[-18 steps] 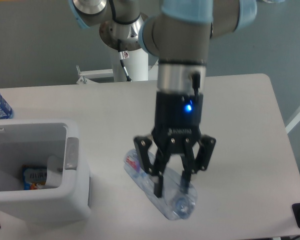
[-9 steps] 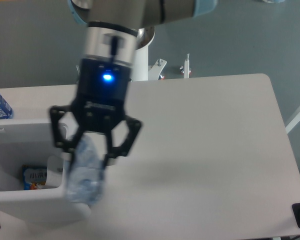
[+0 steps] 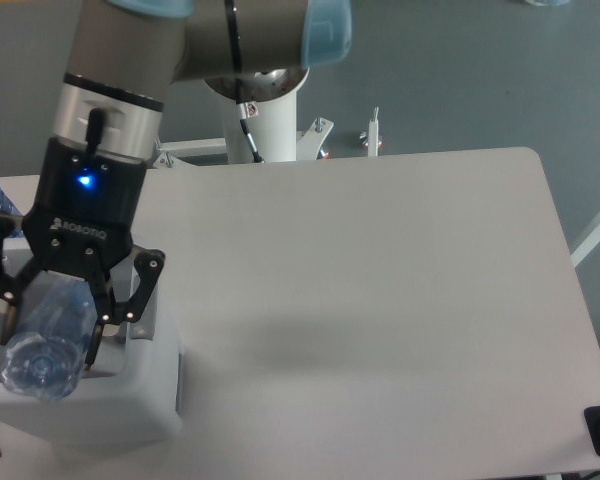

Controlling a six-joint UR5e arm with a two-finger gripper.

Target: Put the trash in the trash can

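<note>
Bottle [image 3: 50,335]: clear, crushed, pinched between the fingers of the tool [image 3: 55,325] and hanging tilted over the open bin [image 3: 130,405] at the counter's [image 3: 380,300] left edge, presumably positioned there so a release drops it inside.

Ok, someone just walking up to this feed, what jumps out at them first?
The gripper at far left, blue light glowing on its body, clamped on the crushed clear bottle. It hangs right over the white bin at the table's front-left corner, mostly hiding the bin's opening. Behind it, the arm's white pedestal stands at the table's back edge.
</note>
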